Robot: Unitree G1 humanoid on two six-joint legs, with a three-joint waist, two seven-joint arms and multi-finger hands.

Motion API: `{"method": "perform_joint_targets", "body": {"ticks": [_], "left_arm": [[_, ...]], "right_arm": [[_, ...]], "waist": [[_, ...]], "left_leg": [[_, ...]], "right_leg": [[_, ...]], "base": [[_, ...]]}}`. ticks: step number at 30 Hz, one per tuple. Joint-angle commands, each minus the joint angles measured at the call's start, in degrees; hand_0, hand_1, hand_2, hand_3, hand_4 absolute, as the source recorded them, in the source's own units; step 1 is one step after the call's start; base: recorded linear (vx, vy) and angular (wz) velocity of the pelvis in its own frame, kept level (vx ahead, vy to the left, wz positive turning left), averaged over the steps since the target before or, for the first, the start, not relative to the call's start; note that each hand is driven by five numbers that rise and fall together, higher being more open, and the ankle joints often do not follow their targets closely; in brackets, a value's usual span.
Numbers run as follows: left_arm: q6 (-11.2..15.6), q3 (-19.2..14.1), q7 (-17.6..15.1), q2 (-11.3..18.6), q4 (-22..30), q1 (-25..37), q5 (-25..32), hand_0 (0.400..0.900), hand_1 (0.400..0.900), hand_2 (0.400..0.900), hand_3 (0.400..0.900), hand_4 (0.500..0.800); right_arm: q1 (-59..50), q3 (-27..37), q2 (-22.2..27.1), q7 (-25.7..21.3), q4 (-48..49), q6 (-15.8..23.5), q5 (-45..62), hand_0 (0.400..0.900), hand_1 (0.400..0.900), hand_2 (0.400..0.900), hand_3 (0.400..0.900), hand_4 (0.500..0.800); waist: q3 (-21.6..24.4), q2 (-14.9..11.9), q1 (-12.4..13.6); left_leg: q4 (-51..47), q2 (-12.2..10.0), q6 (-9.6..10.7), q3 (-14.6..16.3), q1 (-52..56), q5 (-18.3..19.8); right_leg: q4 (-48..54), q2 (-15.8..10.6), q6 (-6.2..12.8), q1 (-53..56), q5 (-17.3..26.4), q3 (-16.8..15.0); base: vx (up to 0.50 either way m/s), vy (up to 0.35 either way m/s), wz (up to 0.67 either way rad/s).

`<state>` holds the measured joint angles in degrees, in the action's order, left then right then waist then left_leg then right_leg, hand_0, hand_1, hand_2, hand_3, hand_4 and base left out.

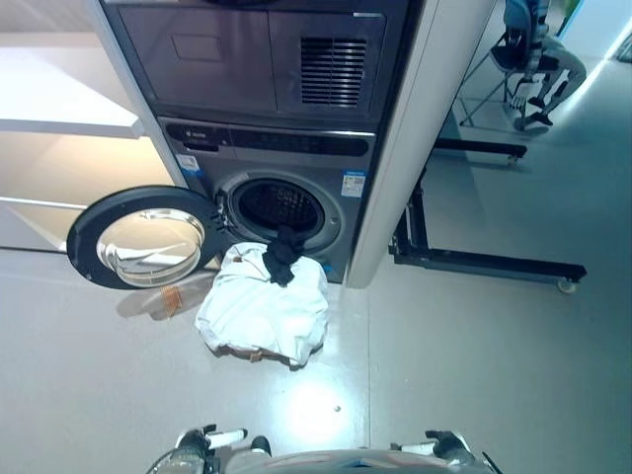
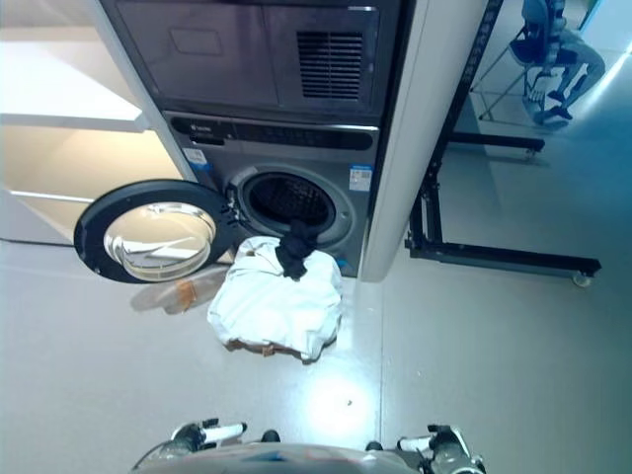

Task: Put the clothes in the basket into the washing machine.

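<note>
- The front-loading washing machine [image 1: 281, 193] is standing in a tall grey cabinet, and its round porthole door [image 1: 148, 237] is hanging wide open to the left of the drum opening [image 1: 283, 207].
- The basket [image 1: 259, 351] is sitting on the grey floor [image 1: 474, 375] directly in front of the washing machine; only a brown edge of it is showing beneath the laundry.
- A white cloth [image 1: 265, 306] is lying heaped over the basket, covering nearly all of it.
- A dark garment [image 1: 281, 257] is draping on top of the white cloth, with its upper end reaching to the lower rim of the drum opening.
- The left hand [image 1: 202, 441] is showing at the bottom edge, well short of the washing machine; I cannot tell how its fingers are set.
- The right hand [image 1: 444, 446] is showing at the bottom edge too, equally far from the washing machine, and its fingers cannot be made out either.
- A black wheeled frame [image 1: 484, 262] is standing to the right of the washing machine.
- A person seated on a chair [image 1: 528, 54] is showing far right of the washing machine.
</note>
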<state>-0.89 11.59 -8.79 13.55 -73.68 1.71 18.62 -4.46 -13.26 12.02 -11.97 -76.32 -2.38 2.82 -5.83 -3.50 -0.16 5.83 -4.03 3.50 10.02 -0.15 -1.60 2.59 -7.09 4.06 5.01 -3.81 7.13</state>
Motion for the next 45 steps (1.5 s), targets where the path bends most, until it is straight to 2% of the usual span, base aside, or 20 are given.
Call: {"method": "perform_joint_targets", "body": {"ticks": [1,3,5,8,9,11,19,23,26,27,28,30,33,34,36,37,39,41,42,45], "left_arm": [[2.05,-2.69,-1.02,-1.77,-2.08,0.14,3.51,0.900,0.900,0.900,0.900,0.800],[2.39,-2.80,-0.62,-1.93,-2.04,-0.15,4.99,0.900,0.900,0.900,0.900,0.800],[2.34,-2.68,-0.85,-1.80,-2.06,-0.43,5.67,0.900,0.900,0.900,0.900,0.800],[2.60,-3.57,-1.55,-1.66,-2.81,-0.85,5.66,0.900,0.900,0.900,0.900,0.800],[2.60,-4.13,-2.18,-1.66,-3.16,-0.85,5.38,0.900,0.900,0.900,0.900,0.800],[2.49,-5.08,-3.00,-1.62,-3.60,-0.52,5.56,0.900,0.900,0.900,0.900,0.800],[3.99,-5.42,-1.93,-0.30,-3.25,0.56,4.86,0.900,0.900,0.900,0.900,0.800],[7.00,-5.07,-0.93,-0.02,-2.09,1.75,3.89,0.900,0.900,0.900,0.900,0.800],[8.76,-4.10,-0.22,1.05,-0.39,2.26,-0.52,0.900,0.900,0.900,0.900,0.800],[8.82,-3.85,-0.13,1.30,-0.06,2.52,-1.23,0.900,0.900,0.900,0.900,0.800],[8.89,-3.10,-0.08,1.99,0.56,2.99,-2.00,0.900,0.900,0.900,0.900,0.800],[7.26,-1.63,-0.14,2.85,1.67,3.87,-3.77,0.900,0.900,0.900,0.900,0.800],[5.17,0.39,1.70,4.23,2.37,7.81,-1.60,0.900,0.900,0.900,0.900,0.800],[4.65,0.97,1.89,4.42,2.69,9.08,-0.66,0.900,0.900,0.900,0.900,0.800],[4.35,2.46,1.55,4.65,3.17,12.25,1.46,0.900,0.900,0.900,0.900,0.800],[4.71,3.24,0.76,4.66,3.63,13.78,2.42,0.900,0.900,0.900,0.900,0.800],[4.65,3.85,-0.12,4.48,3.78,15.03,2.58,0.900,0.900,0.900,0.900,0.800],[3.71,3.70,1.44,3.94,4.22,15.71,2.64,0.900,0.900,0.900,0.900,0.800],[3.10,3.68,1.13,3.34,4.23,15.29,2.50,0.900,0.900,0.900,0.900,0.800],[2.99,2.88,1.69,2.81,4.32,14.78,5.07,0.900,0.900,0.900,0.900,0.800]], "right_arm": [[-1.07,-2.29,3.82,-1.17,-0.87,-0.93,-2.23,0.900,0.900,0.900,0.900,0.800],[-1.05,-2.44,4.36,-1.26,-1.44,-0.63,-2.07,0.900,0.900,0.900,0.900,0.800],[-1.53,-2.04,4.81,-1.23,-2.44,-0.08,-0.71,0.900,0.900,0.900,0.900,0.800],[-1.55,-1.42,4.70,-1.42,-2.26,-0.22,0.08,0.900,0.900,0.900,0.900,0.800],[-1.46,-0.99,4.58,-1.58,-2.35,0.25,0.30,0.900,0.900,0.900,0.900,0.800],[-1.03,-0.18,4.15,-2.14,-2.54,0.91,0.38,0.900,0.900,0.900,0.900,0.800],[1.44,1.15,3.40,-3.59,-2.13,3.79,0.93,0.900,0.900,0.900,0.900,0.800],[0.74,1.11,3.66,-4.24,-1.25,3.32,0.26,0.900,0.900,0.900,0.900,0.800],[0.72,1.31,3.39,-4.56,-0.57,1.70,-0.25,0.900,0.900,0.900,0.900,0.800],[0.77,1.42,3.19,-4.59,-0.46,1.31,-0.39,0.900,0.900,0.900,0.900,0.800],[1.09,1.83,3.07,-4.51,-0.41,0.90,-0.71,0.900,0.900,0.900,0.900,0.800],[1.83,2.17,3.39,-4.34,0.01,0.30,-0.42,0.900,0.900,0.900,0.900,0.800],[1.68,1.21,4.17,-4.25,0.03,-0.02,0.87,0.900,0.900,0.900,0.900,0.800],[1.32,0.72,4.44,-4.41,0.00,0.27,1.58,0.900,0.900,0.900,0.900,0.800],[-0.09,0.16,5.22,-4.38,-0.44,1.12,2.92,0.900,0.900,0.900,0.900,0.800],[-0.91,0.07,5.74,-4.07,-0.55,1.06,3.43,0.900,0.900,0.900,0.900,0.800],[-1.16,0.35,6.16,-3.89,-0.50,0.49,3.71,0.900,0.900,0.900,0.900,0.800],[-0.85,0.57,6.23,-4.02,-0.01,-0.42,3.57,0.900,0.900,0.900,0.900,0.800],[-0.24,0.56,6.15,-3.99,0.18,-1.15,2.52,0.900,0.900,0.900,0.900,0.800],[1.71,0.82,6.57,-4.47,1.63,-1.26,0.86,0.900,0.900,0.900,0.900,0.800]], "waist": [[-0.34,-1.46,0.40],[-2.05,-0.60,1.91],[-3.90,1.00,4.16],[-4.56,2.07,6.36],[-4.61,2.17,6.87],[-3.88,1.56,6.31],[-2.06,0.04,5.85],[-2.00,-0.62,5.91],[-0.98,-0.76,6.27],[-0.66,-0.78,6.26],[-0.18,-0.44,5.95],[-0.34,0.37,4.16],[-2.03,1.66,0.76],[-2.76,1.80,-0.19],[-4.60,1.62,-2.85],[-5.50,1.31,-4.66],[-5.89,0.94,-6.72],[-6.10,0.34,-8.14],[-5.59,-0.06,-8.69],[-4.87,0.10,-9.91]], "left_leg": [[20.98,1.53,-1.98,-2.86,-7.11,5.29],[21.21,2.25,-1.57,-2.32,-12.92,3.26],[16.21,1.16,-0.06,-0.04,-18.42,-2.22],[8.46,1.55,0.97,-0.18,-20.67,-6.32],[6.14,1.31,0.87,0.51,-20.57,-6.24],[5.02,1.12,-0.50,2.92,-18.26,-2.91],[9.83,0.93,-2.47,3.80,-17.54,2.77],[14.84,0.15,-3.30,4.19,-19.74,4.85],[14.09,0.54,-5.23,4.02,-18.88,6.06],[13.22,0.78,-6.12,4.06,-18.16,6.36],[11.68,1.15,-7.46,3.75,-16.57,7.11],[9.50,1.93,-8.30,2.65,-12.36,8.29],[7.31,2.02,-7.29,2.15,-7.56,8.97],[7.33,2.11,-6.94,1.72,-7.28,9.30],[7.85,2.78,-6.14,0.00,-7.07,10.75],[8.17,3.20,-5.51,-1.54,-6.82,11.68],[9.33,3.29,-4.78,-3.42,-5.87,14.02],[11.60,2.87,-4.24,-5.09,-4.32,17.25],[13.01,1.93,-4.35,-4.72,-3.92,18.01],[12.81,-0.42,-3.79,-4.80,-0.92,18.97]], "right_leg": [[-4.16,1.08,-3.19,-5.26,3.79,-0.66],[-4.10,1.87,-3.03,-3.69,2.84,-1.65],[-3.80,3.60,-3.35,-0.36,0.40,-1.87],[-2.59,5.34,-3.34,3.46,-1.40,-2.58],[-2.27,5.48,-3.45,4.76,-2.34,-2.48],[-2.30,4.06,-2.82,5.05,-2.50,-1.11],[-2.88,1.06,-1.65,7.35,-3.84,-0.58],[-5.25,-0.24,-1.23,7.28,-5.27,-1.47],[-11.32,-1.46,0.70,6.82,-7.22,-1.07],[-14.85,-2.17,1.57,6.05,-6.06,-0.87],[-22.52,-3.36,2.71,3.57,-3.33,-1.07],[-30.54,-4.84,2.66,-4.28,1.40,-0.93],[-28.50,-6.88,1.52,-15.18,2.44,0.86],[-26.77,-7.45,1.41,-18.01,3.58,0.46],[-20.88,-8.00,2.01,-23.44,7.66,-2.42],[-16.97,-8.07,2.81,-26.03,10.19,-5.31],[-12.58,-8.40,3.91,-27.75,12.89,-8.12],[-12.13,-8.82,4.40,-28.80,14.22,-9.00],[-12.74,-8.61,4.41,-27.50,12.60,-9.47],[-17.40,-8.51,4.42,-29.36,12.34,-9.68]], "base": [[0.11,-0.047,-0.27],[0.15,0.000,-0.25],[0.25,0.055,-0.14],[0.28,0.054,-0.27],[0.23,0.064,-0.19],[0.20,0.087,-0.07],[0.19,0.071,-0.01],[0.17,0.121,-0.11],[0.19,0.144,-0.17],[0.21,0.156,-0.11],[0.20,0.146,0.07],[0.24,0.146,0.26],[0.11,0.009,0.39],[-0.02,-0.123,0.49],[0.02,-0.160,0.62],[0.09,-0.144,0.63],[0.22,-0.182,0.74],[0.31,-0.179,0.60],[0.28,-0.113,0.33],[0.23,-0.057,0.23]]}}
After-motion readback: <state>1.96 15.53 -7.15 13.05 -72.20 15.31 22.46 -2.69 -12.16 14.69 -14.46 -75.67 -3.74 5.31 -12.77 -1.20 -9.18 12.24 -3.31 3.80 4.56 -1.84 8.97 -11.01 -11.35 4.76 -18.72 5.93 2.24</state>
